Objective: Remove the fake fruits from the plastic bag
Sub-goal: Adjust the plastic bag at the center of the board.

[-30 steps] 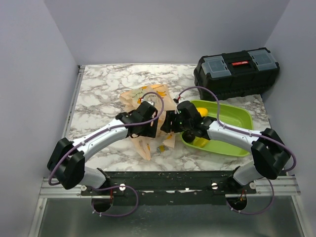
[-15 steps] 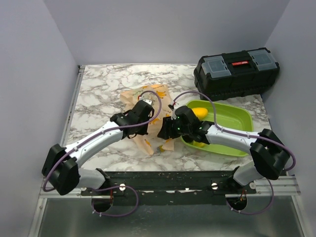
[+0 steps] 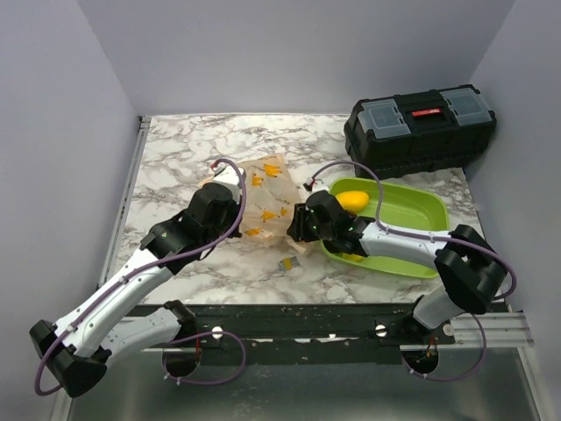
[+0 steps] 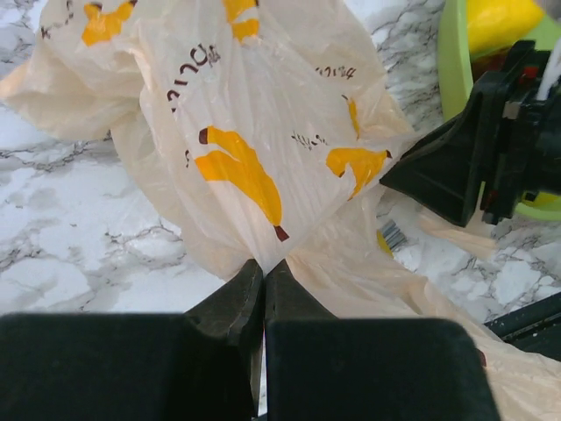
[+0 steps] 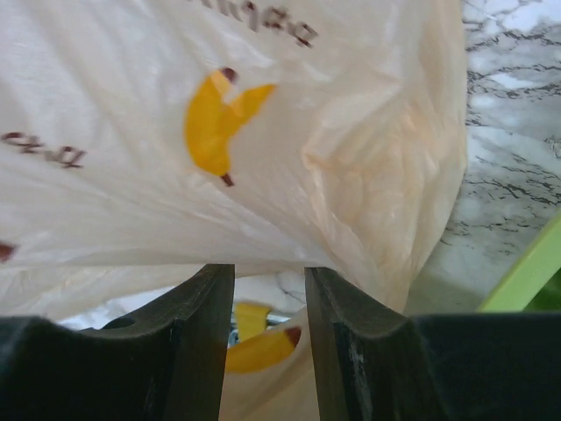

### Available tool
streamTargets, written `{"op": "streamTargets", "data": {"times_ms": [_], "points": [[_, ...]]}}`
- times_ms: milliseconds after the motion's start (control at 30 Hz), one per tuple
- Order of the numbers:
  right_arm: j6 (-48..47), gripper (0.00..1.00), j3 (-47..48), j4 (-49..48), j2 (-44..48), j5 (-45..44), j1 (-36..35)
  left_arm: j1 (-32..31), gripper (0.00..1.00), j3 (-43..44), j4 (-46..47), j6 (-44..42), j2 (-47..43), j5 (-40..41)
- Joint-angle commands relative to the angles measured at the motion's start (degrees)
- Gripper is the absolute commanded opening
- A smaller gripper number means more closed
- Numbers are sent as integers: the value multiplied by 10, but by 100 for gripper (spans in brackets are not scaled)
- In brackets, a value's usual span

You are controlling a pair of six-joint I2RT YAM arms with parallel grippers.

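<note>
The plastic bag (image 3: pixel 266 200) is a thin peach film with orange marks, stretched out between my two grippers on the marble top. In the left wrist view it (image 4: pixel 263 132) fills much of the frame. My left gripper (image 4: pixel 263 266) is shut on its near edge, and in the top view it (image 3: pixel 238 216) sits at the bag's left side. At the bag's right edge my right gripper (image 3: pixel 295 230) has its jaws apart, with loose film draped over the tips (image 5: pixel 269 272) and sagging into the gap. Yellow fake fruits lie in the green tray (image 3: pixel 419 210). The bag's inside is hidden.
A black toolbox (image 3: pixel 422 127) stands at the back right behind the tray. On the marble just in front of the bag lies a tiny yellow-and-grey clip (image 3: pixel 287 263). The right forearm crosses the tray's near rim.
My left gripper has shut on the bag and the left arm has drawn back to the left, pulling the bag out flatter. The right jaws have narrowed at the bag's right edge.
</note>
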State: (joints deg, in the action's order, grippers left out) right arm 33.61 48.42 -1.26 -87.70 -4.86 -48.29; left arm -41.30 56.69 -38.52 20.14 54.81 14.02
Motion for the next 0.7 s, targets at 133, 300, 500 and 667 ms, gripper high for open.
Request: {"op": "streamTargets", "data": {"times_ms": [133, 300, 500, 667], "points": [[-31, 41, 17, 36, -27, -63, -9, 29, 0, -41, 48, 5, -58, -28], [-73, 51, 17, -15, 31, 53, -12, 31, 0, -50, 51, -4, -55, -46], [-65, 57, 19, -89, 20, 130, -26, 32, 0, -49, 56, -4, -52, -69], [-52, 56, 62, -109, -31, 112, -30, 32, 0, -49, 47, -8, -50, -88]]}}
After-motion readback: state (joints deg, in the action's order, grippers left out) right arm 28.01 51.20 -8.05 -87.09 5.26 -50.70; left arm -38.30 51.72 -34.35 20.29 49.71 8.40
